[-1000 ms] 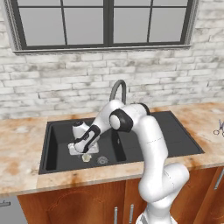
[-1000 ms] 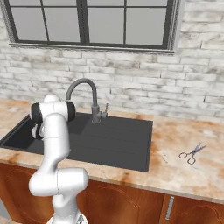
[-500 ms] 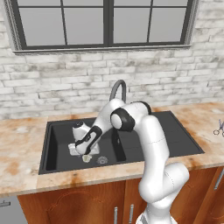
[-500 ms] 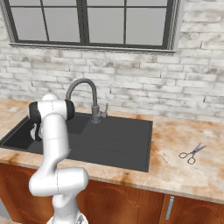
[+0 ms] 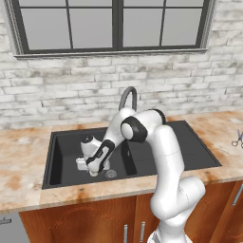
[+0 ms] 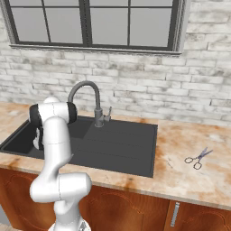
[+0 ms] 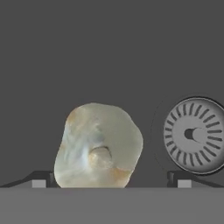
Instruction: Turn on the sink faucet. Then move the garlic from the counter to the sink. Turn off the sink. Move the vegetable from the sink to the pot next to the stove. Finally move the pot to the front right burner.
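The gripper (image 7: 109,183) is spread wide and empty — the garlic (image 7: 98,145) is flanked loosely, the drain (image 7: 195,134) just beside.

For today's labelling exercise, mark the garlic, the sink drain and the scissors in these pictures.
garlic (image 7: 98,146): hand view, middle of the bulb.
sink drain (image 7: 194,134): hand view, centre of the round metal grate.
scissors (image 6: 197,158): right base view, where the blades cross.
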{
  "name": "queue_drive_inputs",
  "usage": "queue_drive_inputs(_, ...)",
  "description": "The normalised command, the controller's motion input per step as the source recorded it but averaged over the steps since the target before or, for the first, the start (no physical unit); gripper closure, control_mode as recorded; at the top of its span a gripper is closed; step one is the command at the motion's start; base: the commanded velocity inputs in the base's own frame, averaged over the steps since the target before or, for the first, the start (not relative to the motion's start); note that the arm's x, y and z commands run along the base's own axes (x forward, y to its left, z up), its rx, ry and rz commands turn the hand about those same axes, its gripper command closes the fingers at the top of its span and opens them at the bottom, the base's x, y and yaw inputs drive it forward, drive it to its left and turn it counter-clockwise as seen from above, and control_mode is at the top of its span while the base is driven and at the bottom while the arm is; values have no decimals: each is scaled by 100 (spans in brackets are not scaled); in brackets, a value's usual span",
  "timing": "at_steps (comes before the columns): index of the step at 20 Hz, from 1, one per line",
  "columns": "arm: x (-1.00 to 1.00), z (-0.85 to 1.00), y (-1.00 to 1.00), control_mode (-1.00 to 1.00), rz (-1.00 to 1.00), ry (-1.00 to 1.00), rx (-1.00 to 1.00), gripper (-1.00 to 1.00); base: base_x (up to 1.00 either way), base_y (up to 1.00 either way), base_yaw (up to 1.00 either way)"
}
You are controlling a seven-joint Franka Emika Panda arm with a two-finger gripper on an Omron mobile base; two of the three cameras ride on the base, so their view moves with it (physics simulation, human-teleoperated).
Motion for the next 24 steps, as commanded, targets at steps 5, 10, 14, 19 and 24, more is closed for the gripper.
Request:
queue_drive_inputs(5,5,-15,0,-100,0,-1,0,-100,0,0,0)
queue_drive_inputs(10,10,-29,0,-100,0,-7,0,-100,0,0,0)
queue_drive_inputs(14,7,-25,0,-100,0,-9,0,-100,0,0,0)
queue_drive_inputs(19,0,-36,0,-100,0,-5,0,100,0,0,0)
queue_drive_inputs(24,2,-7,0,-100,0,5,0,100,0,0,0)
